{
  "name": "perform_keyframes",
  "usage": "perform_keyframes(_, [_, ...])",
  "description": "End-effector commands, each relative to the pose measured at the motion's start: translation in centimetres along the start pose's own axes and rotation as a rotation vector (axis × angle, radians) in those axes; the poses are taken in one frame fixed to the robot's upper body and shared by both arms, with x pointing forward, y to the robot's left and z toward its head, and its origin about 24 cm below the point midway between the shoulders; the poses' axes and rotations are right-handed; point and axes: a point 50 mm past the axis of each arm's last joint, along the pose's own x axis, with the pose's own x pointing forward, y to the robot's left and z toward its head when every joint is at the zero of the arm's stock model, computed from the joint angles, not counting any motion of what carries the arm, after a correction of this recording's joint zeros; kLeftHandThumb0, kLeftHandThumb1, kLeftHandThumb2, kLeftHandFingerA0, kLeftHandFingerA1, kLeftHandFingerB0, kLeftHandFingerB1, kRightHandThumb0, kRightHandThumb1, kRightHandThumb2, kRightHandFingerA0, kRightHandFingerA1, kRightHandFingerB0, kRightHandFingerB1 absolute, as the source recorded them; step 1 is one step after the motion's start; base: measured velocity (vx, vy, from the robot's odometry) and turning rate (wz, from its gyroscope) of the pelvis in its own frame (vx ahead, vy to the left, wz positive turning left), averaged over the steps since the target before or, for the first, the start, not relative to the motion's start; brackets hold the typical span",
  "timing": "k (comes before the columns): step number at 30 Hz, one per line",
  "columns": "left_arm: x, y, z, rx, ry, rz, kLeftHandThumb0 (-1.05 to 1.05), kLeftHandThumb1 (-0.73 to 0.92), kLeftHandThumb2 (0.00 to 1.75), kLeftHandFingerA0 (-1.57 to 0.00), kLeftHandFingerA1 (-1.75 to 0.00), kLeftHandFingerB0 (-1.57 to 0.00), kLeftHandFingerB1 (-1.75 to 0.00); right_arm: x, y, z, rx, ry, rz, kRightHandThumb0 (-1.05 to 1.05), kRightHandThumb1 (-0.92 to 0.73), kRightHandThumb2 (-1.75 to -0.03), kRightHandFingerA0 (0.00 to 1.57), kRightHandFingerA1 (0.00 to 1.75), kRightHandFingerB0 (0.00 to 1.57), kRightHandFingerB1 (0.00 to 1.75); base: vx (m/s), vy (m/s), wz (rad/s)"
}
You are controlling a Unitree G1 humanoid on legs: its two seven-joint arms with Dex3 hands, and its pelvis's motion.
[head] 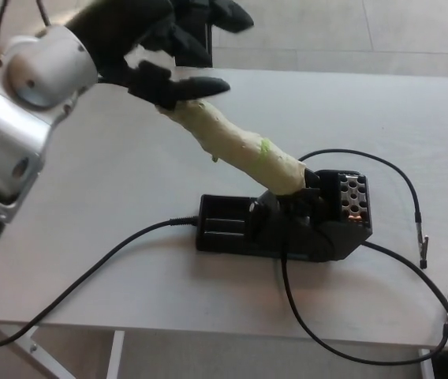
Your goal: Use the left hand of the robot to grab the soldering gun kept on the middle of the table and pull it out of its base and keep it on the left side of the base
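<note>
Your left hand point(157, 43) hovers open-fingered over the soldering gun point(236, 148); clasp mid-handle, then draw along the base point(283, 223) socket's axis.

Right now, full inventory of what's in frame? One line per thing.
table: 1, white, fills most of the view
soldering gun: 1, pale cream handle with a green mark, tilted, tip seated in the base, mid-table
base: 1, black, centre-right of the table
cables: several, black, running off the table's front and right edges
clip leads: 2, thin, near the right edge
pillar: 1, dark, behind the table
left hand: 1, black, open, over the gun's rear end, on a silver forearm
right hand: not in view
</note>
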Motion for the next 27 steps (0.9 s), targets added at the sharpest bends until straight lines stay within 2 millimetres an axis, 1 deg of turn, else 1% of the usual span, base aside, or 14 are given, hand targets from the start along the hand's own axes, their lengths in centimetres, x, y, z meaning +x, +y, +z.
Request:
perform_keyframes(1, [0.3,-0.8,-0.1,0.072,0.003,-0.064,-0.62,0.67,0.60,-0.51,-0.56,-0.45,-0.46,0.1,-0.5,1.2,0.007,-0.050,-0.024,-1.05,-0.52,-1.28,1.52,1.33,0.19,1.00,0.00,0.000,0.00])
perform_keyframes(3, [0.6,-0.8,0.0,0.081,0.013,-0.074,-0.65,0.68,0.61,-0.48,-0.57,-0.44,-0.46,0.2,-0.4,1.4,0.021,-0.051,-0.027,-1.05,-0.50,-1.27,1.55,1.46,0.18,1.00,0.00,0.000,0.00])
perform_keyframes(6, [0.7,-0.8,-0.3,0.103,-0.002,-0.072,-0.62,0.69,0.60,-0.49,-0.57,-0.48,-0.46,0.2,-0.4,1.5,0.012,-0.049,-0.025,-1.05,-0.43,-1.19,1.55,1.35,0.22,1.02,0.00,0.000,0.00])
perform_keyframes(7, [0.6,-0.9,-0.3,0.124,-0.008,-0.073,-0.64,0.65,0.63,-0.51,-0.59,-0.47,-0.47,0.2,-0.4,1.5,0.010,-0.050,-0.024,-1.05,-0.51,-1.27,1.57,1.35,0.22,1.01,0.00,0.000,0.00])
perform_keyframes(9, [0.6,-1.0,-0.5,0.151,-0.013,-0.075,-0.62,0.70,0.61,-0.52,-0.59,-0.48,-0.46,0.3,-0.4,1.6,0.007,-0.053,-0.024,-1.05,-0.50,-1.27,1.57,1.32,0.19,1.00,0.00,0.000,0.00])
perform_keyframes(10, [0.7,-1.0,-0.6,0.165,-0.007,-0.079,-0.62,0.70,0.61,-0.52,-0.59,-0.48,-0.46,0.3,-0.4,1.7,0.006,-0.056,-0.023,-1.05,-0.50,-1.27,1.57,1.32,0.19,1.00,0.00,0.000,0.00])
perform_keyframes(11, [0.7,-1.1,-0.7,0.171,-0.001,-0.082,-0.63,0.70,0.61,-0.54,-0.58,-0.46,-0.44,0.3,-0.4,1.7,0.005,-0.055,-0.027,-1.05,-0.51,-1.27,1.54,1.48,0.16,0.97,0.00,0.000,0.00])
perform_keyframes(13, [0.7,-1.1,-0.8,0.183,0.004,-0.088,-0.63,0.71,0.62,-0.55,-0.58,-0.45,-0.44,0.3,-0.3,1.9,0.010,-0.060,-0.024,-1.05,-0.51,-1.27,1.57,1.40,0.18,0.98,0.00,0.000,0.00])
perform_keyframes(20, [0.5,-0.9,-0.8,0.213,0.018,-0.118,-0.64,0.72,0.62,-0.49,-0.57,-0.41,-0.43,0.5,-0.1,2.6,0.030,-0.068,-0.030,-1.05,-0.50,-1.26,1.57,1.41,0.26,1.03,0.00,0.000,0.00])
perform_keyframes(21, [0.4,-1.0,-0.8,0.231,0.024,-0.135,-0.67,0.73,0.61,-0.52,-0.58,-0.38,-0.41,0.5,0.0,2.7,0.029,-0.072,-0.033,-1.05,-0.42,-1.17,1.52,1.36,0.27,1.06,0.00,0.000,0.00])
perform_keyframes(22, [0.4,-1.2,-0.7,0.254,0.031,-0.158,-0.69,0.76,0.63,-0.46,-0.58,-0.36,-0.40,0.5,0.0,2.8,0.025,-0.074,-0.037,-1.05,-0.60,-0.83,1.36,1.46,0.03,1.54,0.00,0.000,0.00])
perform_keyframes(23, [0.2,-1.2,-0.6,0.277,0.045,-0.192,-0.70,0.76,0.63,-0.42,-0.55,-0.35,-0.38,0.5,0.1,2.9,0.027,-0.077,-0.037,-1.05,-0.51,-1.27,1.55,1.40,0.32,1.06,0.00,0.000,0.00])
perform_keyframes(26, [-0.1,-1.6,-0.7,0.284,0.075,-0.246,-0.70,0.74,0.62,-0.43,-0.51,-0.34,-0.37,0.6,0.2,3.1,-0.001,-0.077,-0.042,-1.05,-0.44,-1.17,1.52,1.35,0.26,1.06,0.00,0.000,0.00])
perform_keyframes(27, [-0.1,-1.8,-0.6,0.296,0.073,-0.261,-0.65,0.72,0.62,-0.44,-0.53,-0.33,-0.38,0.6,0.2,3.2,0.000,-0.077,-0.041,-1.04,-0.52,-1.27,1.55,1.44,0.24,0.99,0.00,0.000,0.00])
